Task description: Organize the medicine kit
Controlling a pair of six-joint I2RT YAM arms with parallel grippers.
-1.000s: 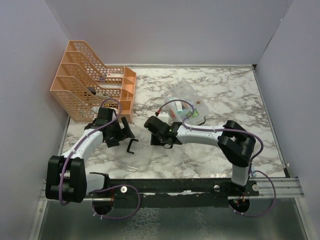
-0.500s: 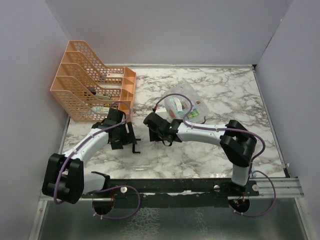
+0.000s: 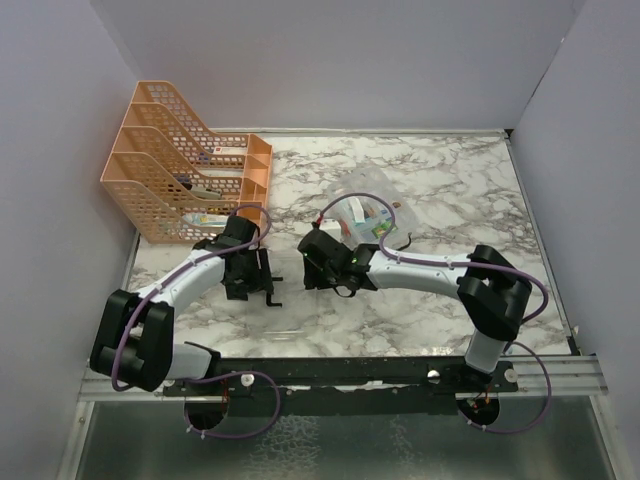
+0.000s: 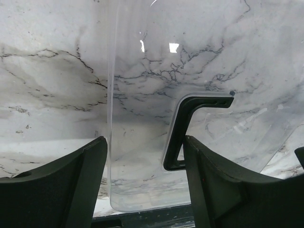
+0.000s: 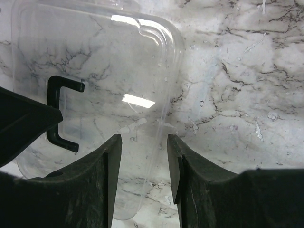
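The right wrist view gave the clearest look at the clear lid: thin see-through plastic, rectangular with rounded corners and a raised rim, the grey veins of the marbled surface showing through it. Its black U-shaped handle was matte and square-cornered. A black wedge, cut off by the frame's left edge, covered part of the lid; what it belonged to could not be told there.

The right tool stood with its dark, coarse-textured fingers apart, the lid's long edge running through the gap without being pinched. The left tool was likewise spread wide. The handle's lower leg sat in its gap just beside the right finger, and the lid's other edge lay near the left finger. Whether the lid lay fully flat could not be told.

From above, the lid was almost lost against the marble, and only the handle marked it, between the two tools near the front left. The medicine kit, a clear box standing uncovered, sat behind the right arm near the middle of the surface. A purple cable looped over it, and its small white, green and red contents were too small to identify. An orange mesh file rack stood at the back left.
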